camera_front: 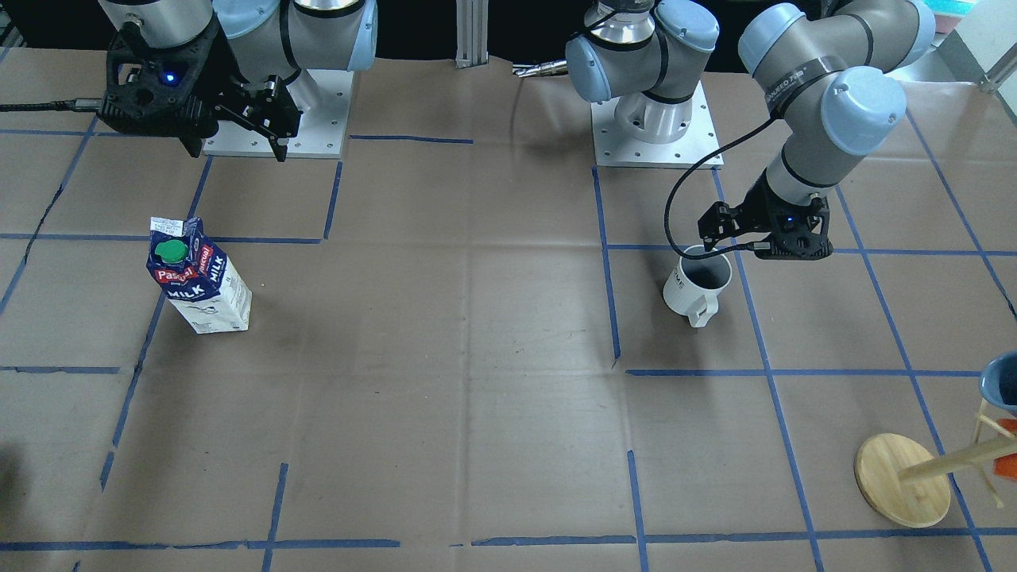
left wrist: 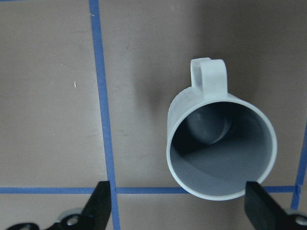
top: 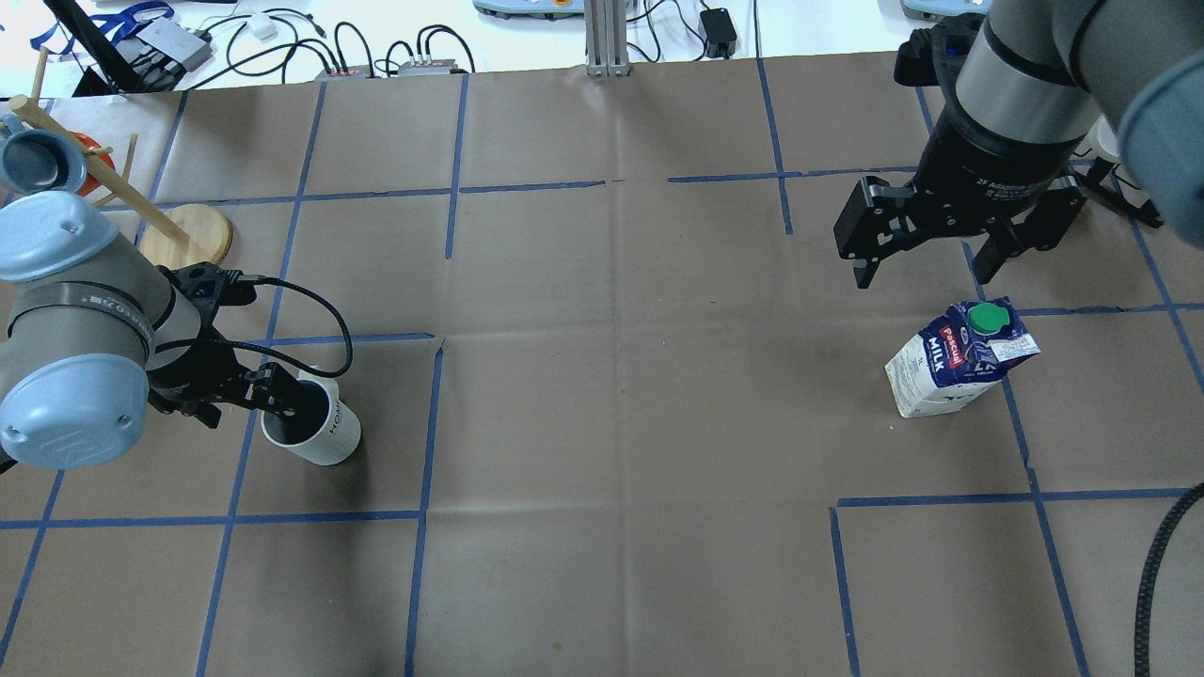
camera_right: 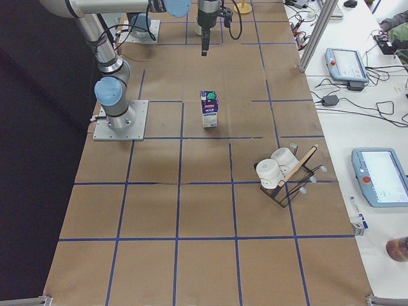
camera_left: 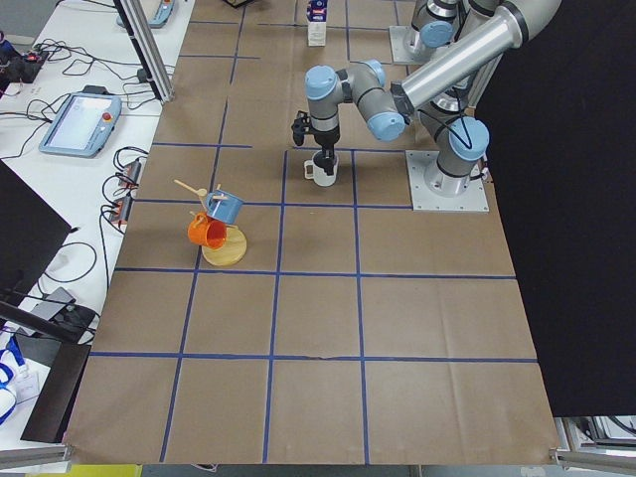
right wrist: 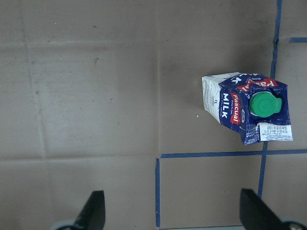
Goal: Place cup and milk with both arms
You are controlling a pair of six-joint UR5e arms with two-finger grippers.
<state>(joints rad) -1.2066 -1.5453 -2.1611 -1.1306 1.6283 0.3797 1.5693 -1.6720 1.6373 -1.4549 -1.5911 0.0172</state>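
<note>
- White ceramic mug with handle and dark grey interior (camera_front: 697,284): upright on the brown paper-covered table with blue tape grid (top: 611,395), on the robot's left side.
- Black left gripper (camera_front: 761,238): low over the mug's mouth, fingers spread, grasping nothing.
- Blue-and-white gable-top milk carton with green cap (top: 950,362): upright, on the right side.
- Black right gripper (top: 924,275): raised near the carton, fingers spread, empty.

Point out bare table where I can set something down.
Free: the wide centre between cup and milk, out to the operators' edge. Crowded: the cup's corner, with the left claw over it and the mug stand beside.
</note>
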